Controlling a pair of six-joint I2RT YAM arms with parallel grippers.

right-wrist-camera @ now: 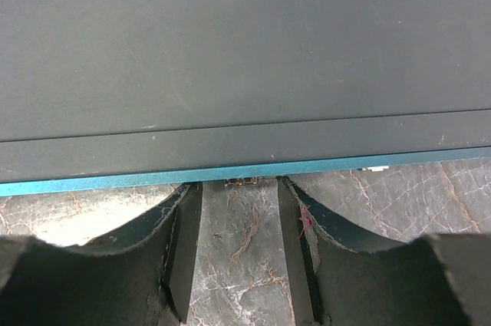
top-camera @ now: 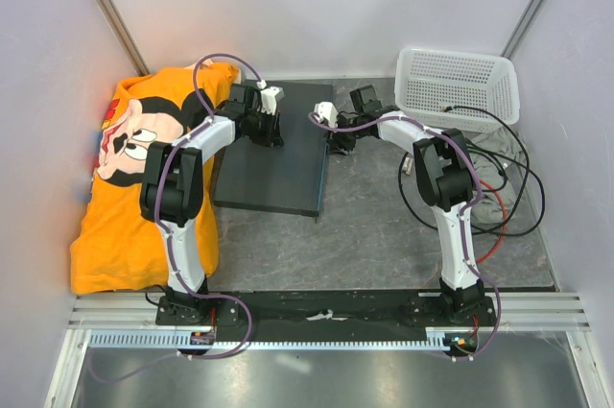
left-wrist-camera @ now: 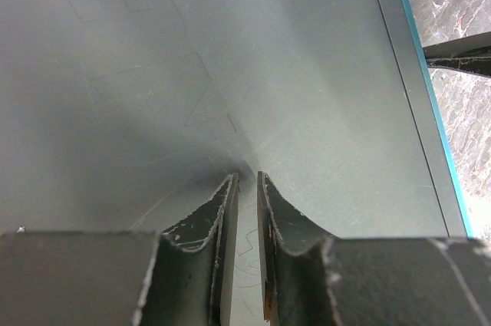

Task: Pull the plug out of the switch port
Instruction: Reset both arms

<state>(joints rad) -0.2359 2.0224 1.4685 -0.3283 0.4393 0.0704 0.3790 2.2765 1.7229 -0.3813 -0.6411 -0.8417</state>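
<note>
The switch (top-camera: 273, 163) lies flat mid-table, its dark top filling most of the left wrist view and about the upper half of the right one. Its teal front face (right-wrist-camera: 153, 180) points right. My left gripper (top-camera: 271, 130) (left-wrist-camera: 247, 177) rests tip-down on the far part of the top, jaws a narrow slit apart with nothing between them. My right gripper (top-camera: 336, 135) (right-wrist-camera: 238, 186) stands open against the teal face. A small clear piece with copper marks (right-wrist-camera: 244, 181) peeks out under that edge between the fingertips, touching neither. I cannot tell whether it is the plug.
A white mesh basket (top-camera: 459, 86) stands at the back right. Black cables (top-camera: 508, 178) and a red cable (top-camera: 491, 240) loop on the marble table right of the right arm. An orange printed shirt (top-camera: 125, 187) covers the left side.
</note>
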